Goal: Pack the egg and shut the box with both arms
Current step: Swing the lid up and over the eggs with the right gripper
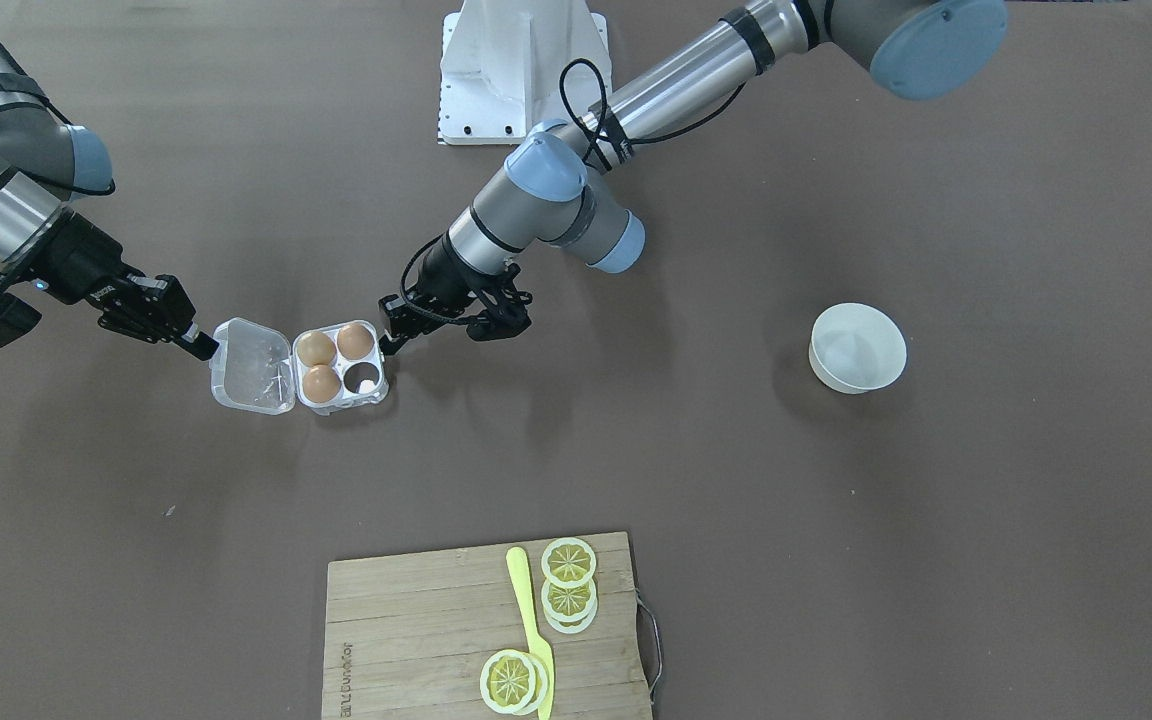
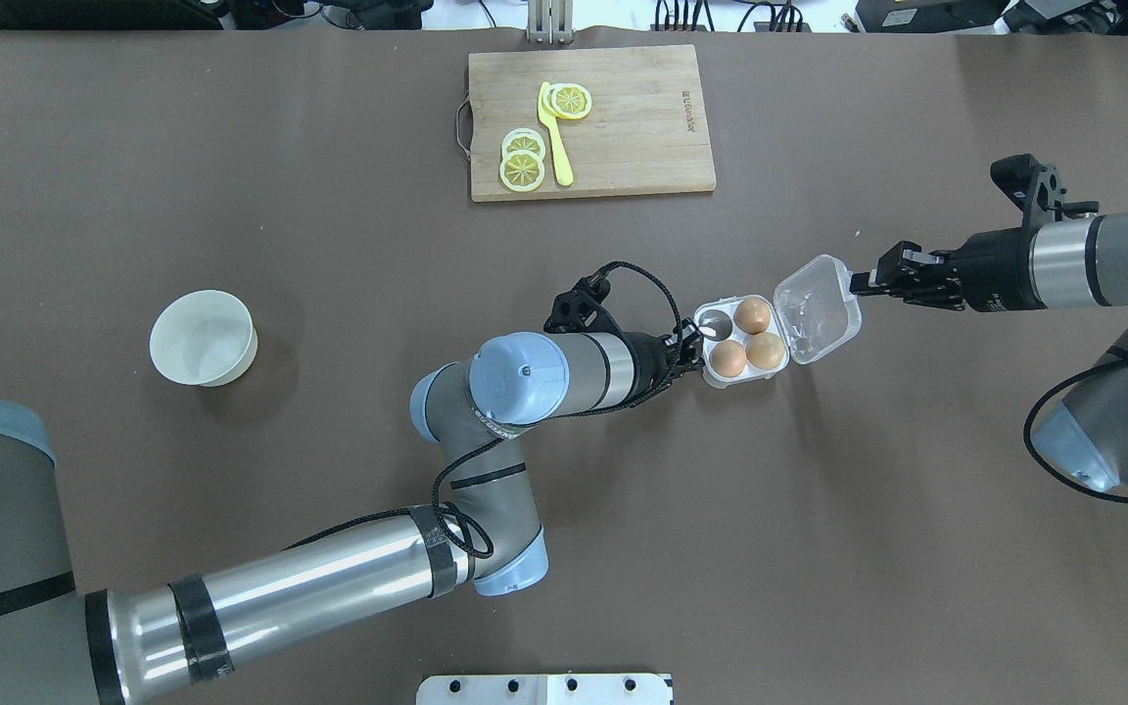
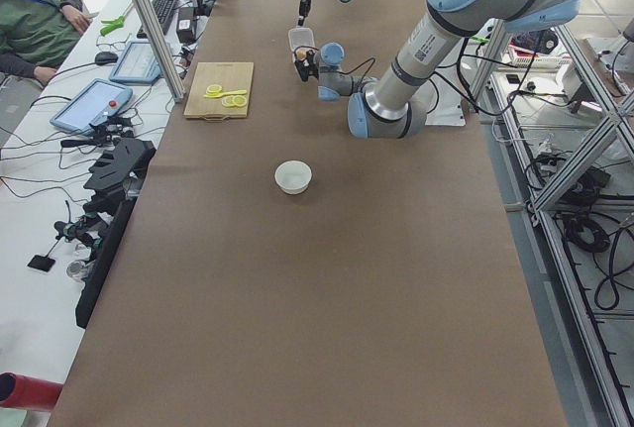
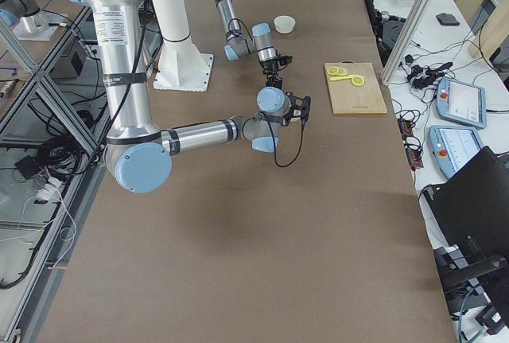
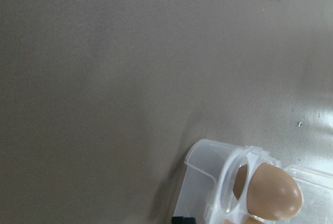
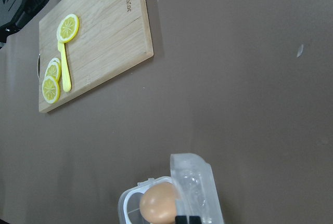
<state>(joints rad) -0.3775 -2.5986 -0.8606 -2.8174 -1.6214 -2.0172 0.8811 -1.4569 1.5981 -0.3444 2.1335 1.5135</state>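
Closing underway: egg (image 2: pixel 728 359) sits in box (image 2: pixel 717 323), lid (image 2: pixel 819 311) pinched by right tool (image 2: pixel 858 284); left tool (image 2: pixel 686 351) grip can't be told. Next: lid to be swung over w/ base steadied.

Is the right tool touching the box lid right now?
Touching. In the overhead view the right tool meets the box lid at its outer edge with no gap; the front-facing view agrees.

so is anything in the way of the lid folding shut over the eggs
Nothing visible lies between the lid and the box's base. The three eggs sit in their cups. Only the left gripper is close: it is at the base's edge opposite the hinge, where the lid's rim would likely land.
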